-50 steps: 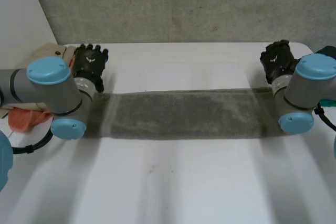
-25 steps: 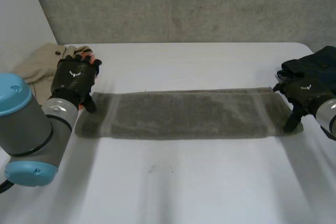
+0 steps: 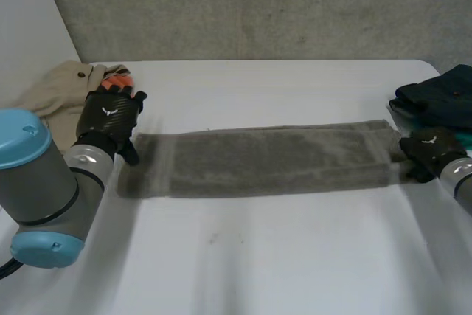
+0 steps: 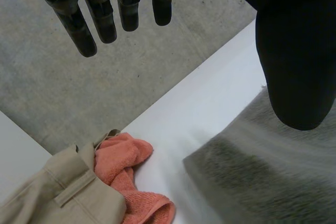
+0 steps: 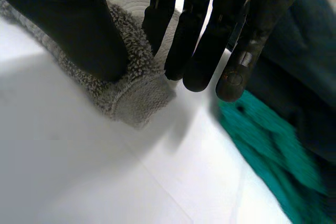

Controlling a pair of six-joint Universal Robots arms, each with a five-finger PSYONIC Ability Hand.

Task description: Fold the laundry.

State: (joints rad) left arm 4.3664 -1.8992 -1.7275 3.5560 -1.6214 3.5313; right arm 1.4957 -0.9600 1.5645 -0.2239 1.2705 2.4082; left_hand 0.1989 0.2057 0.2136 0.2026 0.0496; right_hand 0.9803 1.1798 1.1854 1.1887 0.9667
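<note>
A white table (image 3: 280, 256) stands against a rough grey wall (image 3: 258, 5). A grey towel (image 3: 273, 161), folded into a long narrow strip, lies flat across the middle of the table and runs from near the left edge almost to the right edge.

At the far left corner a beige garment (image 3: 55, 94) lies in a heap with an orange cloth (image 3: 118, 79) against it. By the right edge lies a pile of dark clothes (image 3: 442, 97), with a teal cloth (image 5: 262, 145) under it on the near side.

The left hand (image 3: 109, 117) is at the towel's left end. Its fingers (image 4: 100, 22) are straight and spread away from the thumb, which is over the towel's end; they grasp nothing, and the orange cloth lies just beyond them.

The right hand (image 3: 426, 149) is at the towel's right end, on the near corner. Its thumb presses down on the pile and its straight fingers (image 5: 199, 40) close on the far side of the hem, pinching the towel's corner between them, just beside the teal cloth.
</note>
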